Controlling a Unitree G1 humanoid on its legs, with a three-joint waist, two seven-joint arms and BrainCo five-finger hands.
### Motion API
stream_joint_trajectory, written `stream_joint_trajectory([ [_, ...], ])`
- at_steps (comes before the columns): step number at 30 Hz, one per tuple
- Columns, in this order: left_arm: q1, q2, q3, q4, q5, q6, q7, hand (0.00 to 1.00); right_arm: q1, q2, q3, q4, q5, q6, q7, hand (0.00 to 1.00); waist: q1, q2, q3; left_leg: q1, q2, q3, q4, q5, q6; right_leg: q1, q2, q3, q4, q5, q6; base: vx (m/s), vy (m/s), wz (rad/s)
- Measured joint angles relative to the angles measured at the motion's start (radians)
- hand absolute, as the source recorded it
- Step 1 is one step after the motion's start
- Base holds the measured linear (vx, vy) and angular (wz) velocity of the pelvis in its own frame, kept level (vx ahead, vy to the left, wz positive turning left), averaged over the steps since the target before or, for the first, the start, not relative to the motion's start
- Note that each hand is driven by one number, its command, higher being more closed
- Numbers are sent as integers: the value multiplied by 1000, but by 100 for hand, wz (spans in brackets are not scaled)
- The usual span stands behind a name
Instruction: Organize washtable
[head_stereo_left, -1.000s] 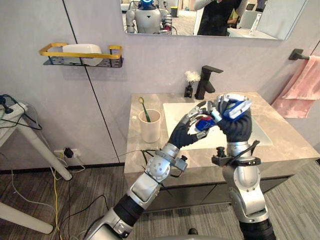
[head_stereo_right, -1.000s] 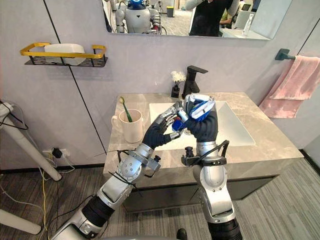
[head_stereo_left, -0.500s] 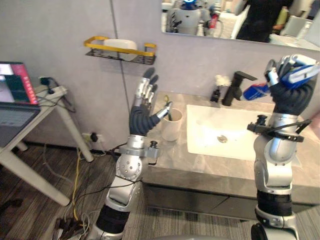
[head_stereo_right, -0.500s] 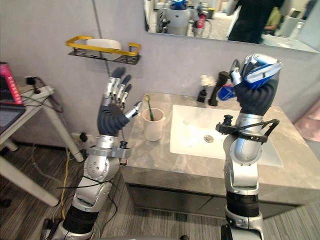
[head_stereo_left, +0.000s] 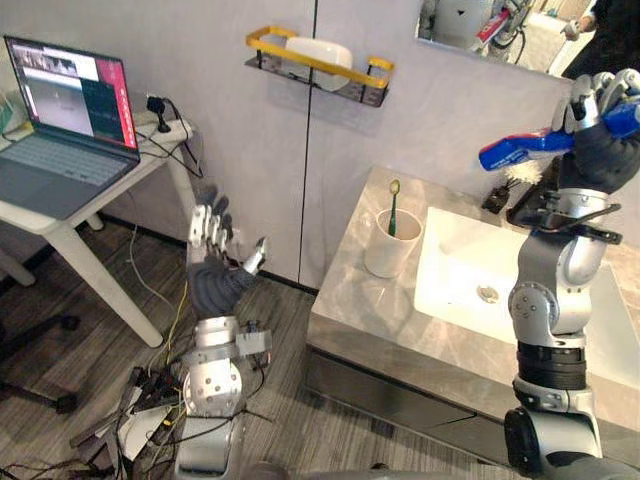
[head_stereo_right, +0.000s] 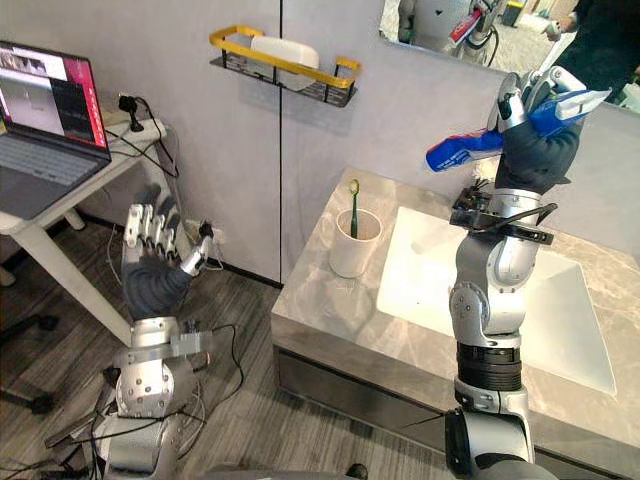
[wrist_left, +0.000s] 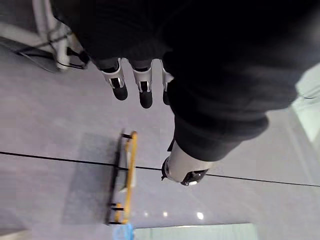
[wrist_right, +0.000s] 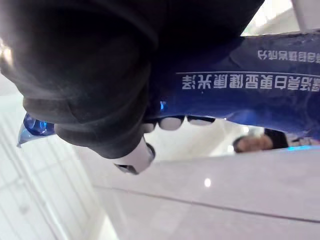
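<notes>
My right hand (head_stereo_left: 603, 125) is raised high above the sink (head_stereo_left: 520, 300), shut on a blue toothpaste tube (head_stereo_left: 522, 148) that sticks out toward the wall; the tube (wrist_right: 240, 90) lies across the palm under curled fingers. My left hand (head_stereo_left: 213, 262) is held up, open with straight fingers, off to the left of the counter (head_stereo_left: 350, 290) above the floor. A white cup (head_stereo_left: 385, 243) with a green toothbrush (head_stereo_left: 393, 203) stands on the counter left of the sink.
A yellow-railed wall shelf (head_stereo_left: 318, 66) holds a white dish. A black faucet (head_stereo_left: 525, 203) stands behind the sink. A side table with an open laptop (head_stereo_left: 62, 120) is at the left, with cables on the floor below.
The camera has swung left. My left hand has let go of the tube and moved away to the left and down, open. The right hand keeps the tube, raised higher.
</notes>
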Motion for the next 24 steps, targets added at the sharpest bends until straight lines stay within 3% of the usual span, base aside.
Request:
stream_joint_trajectory([
  [10, 165, -30, 56, 229, 80, 88, -62, 0, 258, -18, -48, -152, 219, 2, 74, 100, -22, -74, 20, -28, 2, 11, -4, -1, 0, -34, 0, 13, 0, -4, 5, 21, -2, -1],
  [15, 153, -24, 77, 331, 177, 92, -61, 0, 390, -18, -8, -251, 296, 8, 142, 100, -25, -82, 23, -35, 6, 16, 2, -5, 0, -40, 4, 16, 0, -4, 5, -10, -6, -2],
  [24, 125, -7, 148, 492, 256, 102, -38, 0, 340, -18, 42, -249, 331, 8, 161, 100, -21, -94, 20, -40, 6, 26, 6, -7, 0, -50, 5, 26, 0, -2, 3, -1, -3, -3],
])
